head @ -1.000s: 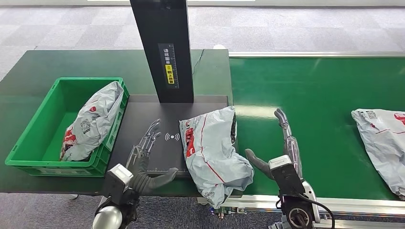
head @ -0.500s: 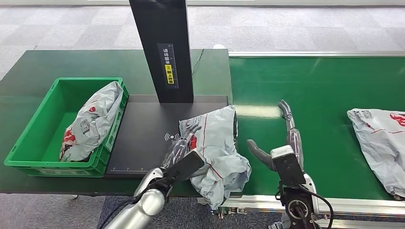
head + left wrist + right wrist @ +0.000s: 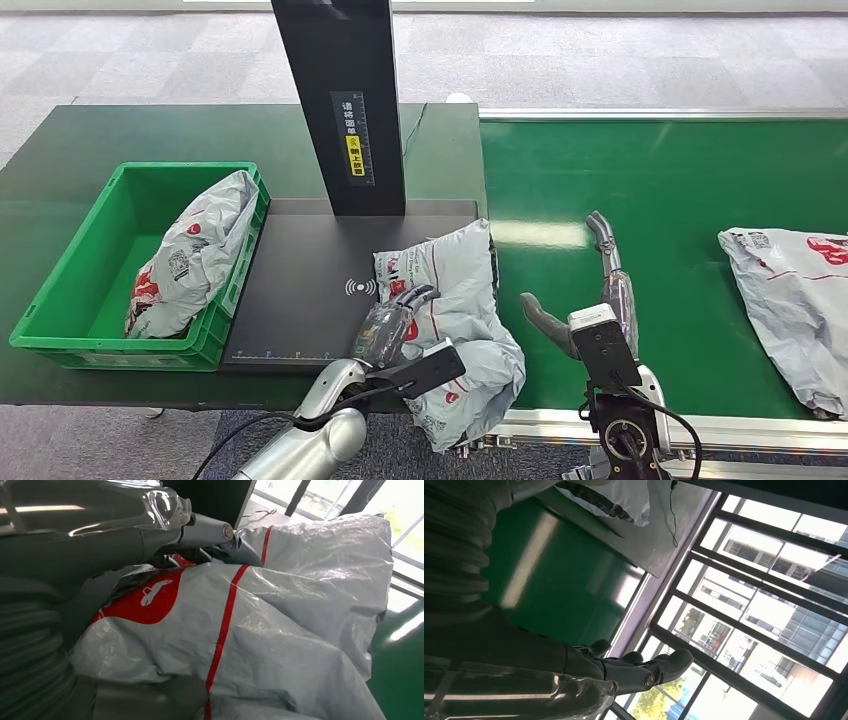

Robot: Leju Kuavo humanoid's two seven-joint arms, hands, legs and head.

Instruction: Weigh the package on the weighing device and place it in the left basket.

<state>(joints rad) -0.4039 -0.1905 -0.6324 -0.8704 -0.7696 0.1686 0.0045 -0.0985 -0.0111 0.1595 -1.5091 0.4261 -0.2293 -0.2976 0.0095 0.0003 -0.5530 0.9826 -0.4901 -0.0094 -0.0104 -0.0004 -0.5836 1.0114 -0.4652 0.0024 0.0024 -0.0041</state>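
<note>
The grey package (image 3: 462,295) with red stripes lies crumpled on the right end of the black weighing plate (image 3: 300,265), overhanging the table's front edge. My left hand (image 3: 400,340) grips it from the front left: fingers lie over its top and the thumb reaches across its near side. In the left wrist view the package (image 3: 290,625) sits between the fingers (image 3: 205,530) and the thumb. My right hand (image 3: 595,295) stands open on the green belt just right of the package, touching nothing. The green basket (image 3: 100,352) sits left of the plate.
Another grey package (image 3: 195,250) lies in the basket. A tall black post (image 3: 345,100) rises behind the plate. A third package (image 3: 790,300) rests on the conveyor belt (image 3: 680,170) at the far right.
My left hand has moved right from the bare plate onto the package and closed around it. The package is more crumpled. The far-right package has drifted left on the belt.
</note>
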